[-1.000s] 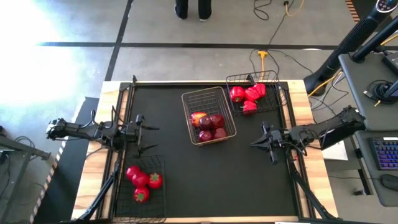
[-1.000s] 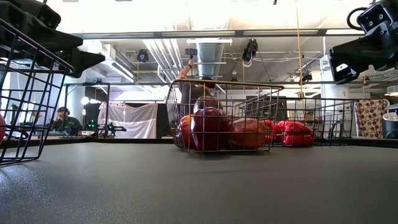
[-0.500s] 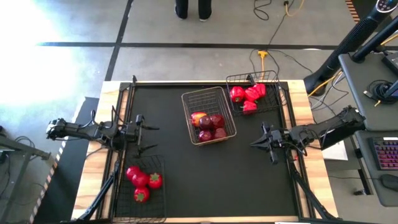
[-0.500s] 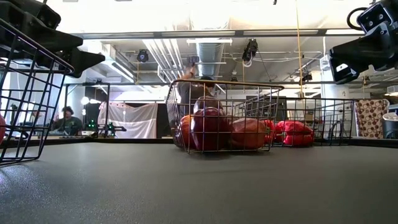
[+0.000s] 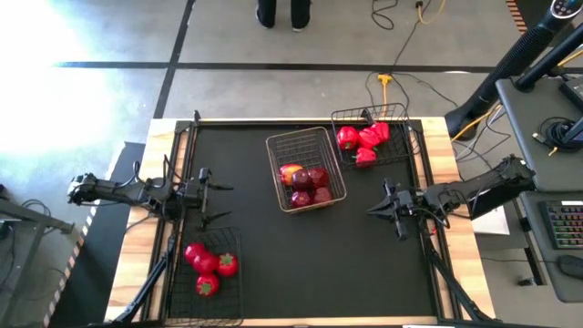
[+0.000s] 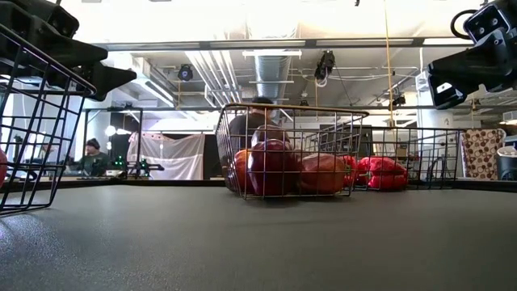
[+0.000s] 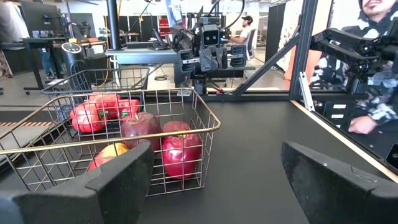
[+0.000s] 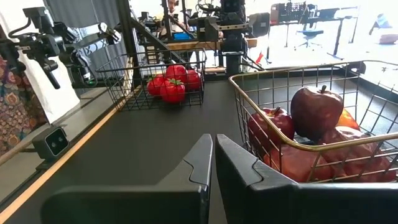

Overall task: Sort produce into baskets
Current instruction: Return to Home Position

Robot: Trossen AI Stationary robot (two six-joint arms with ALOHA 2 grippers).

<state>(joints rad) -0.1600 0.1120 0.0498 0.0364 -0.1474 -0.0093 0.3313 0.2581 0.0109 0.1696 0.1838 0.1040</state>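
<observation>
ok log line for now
left hand open, empty | right hand shut, empty | apples in middle basket | tomatoes in left basket | peppers in right basket

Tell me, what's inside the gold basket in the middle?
The gold wire basket holds dark red apples and one yellow-red apple. They are piled close together, so anything underneath them is hidden.

Overhead, table-level and both wrist cameras all share the central apple basket (image 5: 301, 150).
</observation>
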